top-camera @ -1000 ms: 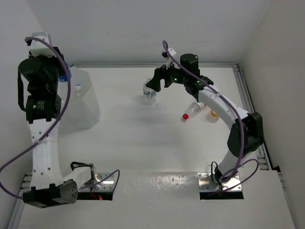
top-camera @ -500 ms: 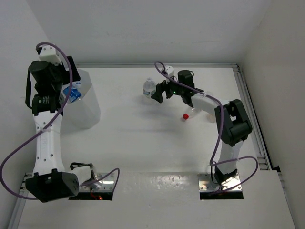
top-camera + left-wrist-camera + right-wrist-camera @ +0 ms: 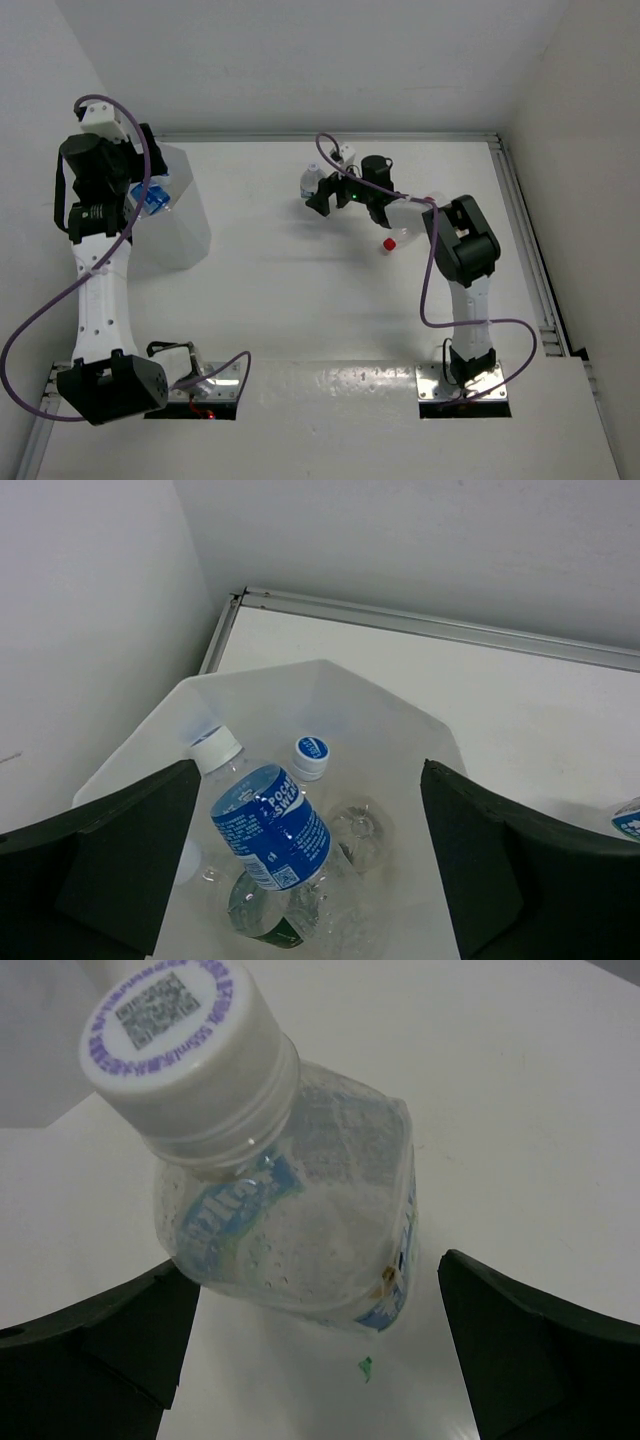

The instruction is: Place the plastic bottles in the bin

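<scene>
Blue-labelled bottle (image 3: 270, 825) now in bin (image 3: 330, 680); left tool (image 3: 305, 855) wide. Right tool (image 3: 310, 1350), wide, has moved astride next bottle (image 3: 300, 1230).

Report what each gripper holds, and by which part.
Nothing is held. The left gripper is open over the bin, with the blue bottle free inside it. The right gripper is open around the white-capped bottle, not touching it.
</scene>
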Tool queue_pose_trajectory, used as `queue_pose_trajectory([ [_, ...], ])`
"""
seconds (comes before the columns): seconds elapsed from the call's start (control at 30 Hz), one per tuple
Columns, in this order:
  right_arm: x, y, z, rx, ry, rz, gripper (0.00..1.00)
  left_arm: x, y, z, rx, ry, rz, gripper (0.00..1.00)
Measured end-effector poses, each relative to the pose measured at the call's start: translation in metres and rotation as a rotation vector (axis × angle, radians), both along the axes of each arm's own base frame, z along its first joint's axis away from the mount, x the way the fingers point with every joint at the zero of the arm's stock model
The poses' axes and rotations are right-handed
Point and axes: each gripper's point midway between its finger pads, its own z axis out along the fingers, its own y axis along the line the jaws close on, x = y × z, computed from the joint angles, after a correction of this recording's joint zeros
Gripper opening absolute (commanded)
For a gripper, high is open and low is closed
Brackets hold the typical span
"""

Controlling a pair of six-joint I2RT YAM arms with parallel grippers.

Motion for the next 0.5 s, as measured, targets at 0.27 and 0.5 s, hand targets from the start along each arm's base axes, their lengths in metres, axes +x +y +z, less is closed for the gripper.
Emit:
queue_pose_trajectory([
  [0.27, 0.008, 0.021, -0.003, 0.015, -0.060, 0.014, 0.69, 0.001, 0.000, -0.017, -0.023, 0.024, -0.040, 0.92],
  [0.5, -0.004, 0.019, 0.004, 0.018, -0.054, 0.061, 0.26, -0.002, -0.054, -0.006, -0.079, -0.029, -0.394, 0.78],
])
